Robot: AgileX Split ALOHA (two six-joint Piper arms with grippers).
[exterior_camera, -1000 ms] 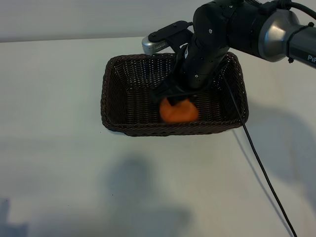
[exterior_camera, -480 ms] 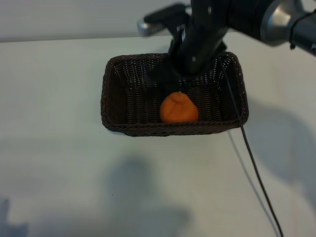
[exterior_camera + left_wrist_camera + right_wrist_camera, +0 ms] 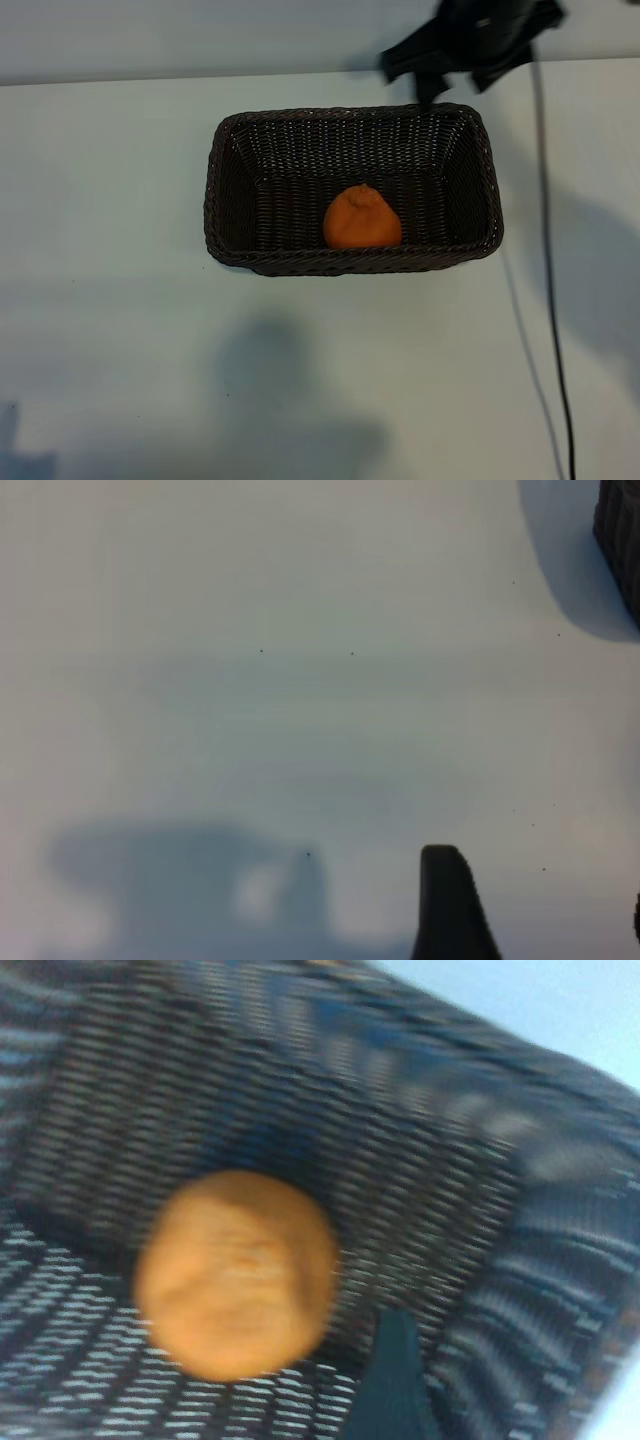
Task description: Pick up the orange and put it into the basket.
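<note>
The orange [image 3: 362,220] lies loose on the floor of the dark woven basket [image 3: 230,160], near its front wall, stem end up. My right gripper [image 3: 458,82] hangs open and empty beyond the basket's back right rim, well clear of the fruit. Its wrist view looks down on the orange [image 3: 237,1272] and the basket's weave [image 3: 480,1160], with one dark fingertip [image 3: 395,1370] beside the fruit. My left gripper [image 3: 545,905] is open over bare table, with nothing between its fingers [image 3: 450,900]. It is outside the exterior view.
The basket stands mid-table on a white surface [image 3: 120,330]. A black cable [image 3: 548,250] trails from the right arm down the table's right side. A dark corner of the basket [image 3: 622,530] shows at the edge of the left wrist view.
My right gripper has let go of the orange, which stays in the basket. The arm has lifted out and drawn back beyond the far right rim.
</note>
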